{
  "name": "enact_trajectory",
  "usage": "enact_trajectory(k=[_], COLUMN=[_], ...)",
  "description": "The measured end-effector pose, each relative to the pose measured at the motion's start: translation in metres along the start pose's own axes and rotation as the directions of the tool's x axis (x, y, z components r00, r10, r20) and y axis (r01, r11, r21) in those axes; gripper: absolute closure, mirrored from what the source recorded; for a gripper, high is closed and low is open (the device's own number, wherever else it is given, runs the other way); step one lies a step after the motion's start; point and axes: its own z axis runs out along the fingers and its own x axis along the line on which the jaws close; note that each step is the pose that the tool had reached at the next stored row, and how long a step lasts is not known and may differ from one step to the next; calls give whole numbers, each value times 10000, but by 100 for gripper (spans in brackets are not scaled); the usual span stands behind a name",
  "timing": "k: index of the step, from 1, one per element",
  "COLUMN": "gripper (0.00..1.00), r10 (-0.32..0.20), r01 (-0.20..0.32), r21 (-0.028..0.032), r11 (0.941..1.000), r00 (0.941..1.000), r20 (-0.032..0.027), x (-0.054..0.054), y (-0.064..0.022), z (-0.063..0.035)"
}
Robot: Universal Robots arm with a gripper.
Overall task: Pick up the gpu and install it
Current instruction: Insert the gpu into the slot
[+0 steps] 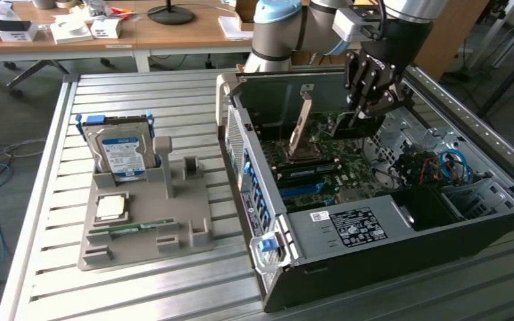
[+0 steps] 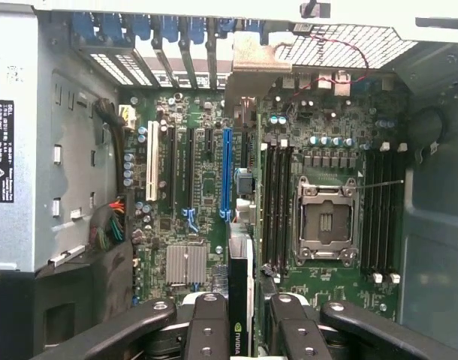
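The arm [image 1: 280,27] is reaching down over the open case [image 1: 355,227], which lies on its side on the slatted metal table [image 1: 150,294]. The fingers [image 1: 364,110] are about level with its top rim, over the motherboard [image 2: 199,195].

In the wrist view you can see the gpu [image 2: 239,330] edge-on right between them, with a little logo on the edge facing the camera. They're closed in on it from both sides, so only partway shut, with the card filling the gap. The card runs along the board toward the slotted back wall of the case. It sits just beside the long blue slot [image 2: 227,172], with the CPU socket [image 2: 326,221] off on its other side. I honestly can't tell if its lower edge is touching the board or hanging above it.

Out on the table, to the exterior view's left of the case, there's a grey holder [image 1: 141,227]. The hard drive [image 1: 121,150] stands upright at its far end. A small square chip [image 1: 112,207] lies flat near the middle, and the green memory stick [image 1: 132,227] lies just in front of that.
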Motion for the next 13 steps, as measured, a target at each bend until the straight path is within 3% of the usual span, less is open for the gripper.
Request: enact_trajectory(k=[13], gripper=[74], r10=[-1], r01=[1], r21=[1], r11=[10000], r00=[10000], r20=[13], x=[4], y=[-7], z=[203])
